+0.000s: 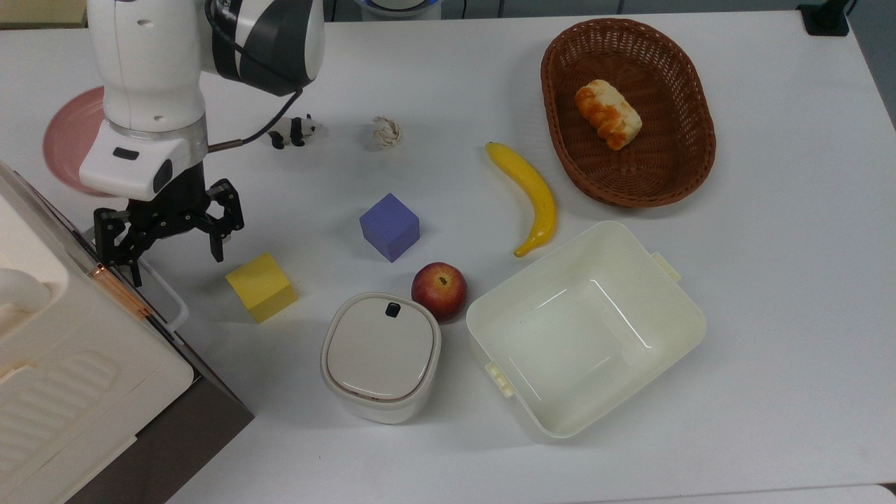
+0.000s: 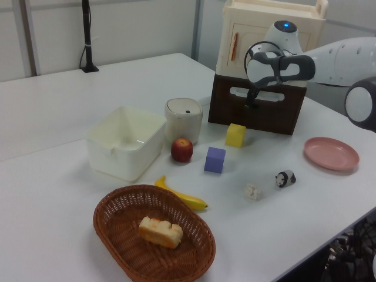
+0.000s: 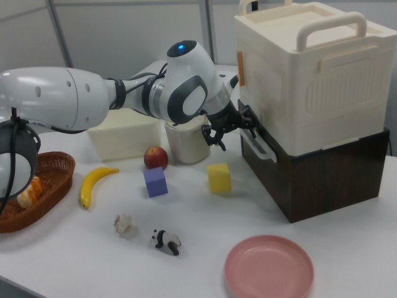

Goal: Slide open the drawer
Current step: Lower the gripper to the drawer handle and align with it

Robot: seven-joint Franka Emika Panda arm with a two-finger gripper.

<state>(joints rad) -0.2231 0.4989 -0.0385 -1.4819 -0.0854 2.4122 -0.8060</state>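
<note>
The drawer (image 2: 258,113) is the dark-brown base under the cream cabinet, its front panel flush and shut. Its white loop handle (image 1: 162,294) juts out toward the table, and the handle (image 3: 255,146) also shows in the right view. My gripper (image 1: 176,264) hangs open just in front of the handle's upper end in the top view, one fingertip (image 1: 134,276) over the handle and the other out above the table. In the right view the gripper (image 3: 232,129) sits close against the drawer front, above the handle. The gripper (image 2: 253,101) holds nothing.
A yellow cube (image 1: 261,287) lies right by the gripper and handle. Beyond it are a purple cube (image 1: 390,226), an apple (image 1: 439,290), a lidded bin (image 1: 381,355), a cream tub (image 1: 586,327), a banana (image 1: 530,194), a basket (image 1: 689,154), a panda (image 1: 294,130) and a pink plate (image 1: 64,137).
</note>
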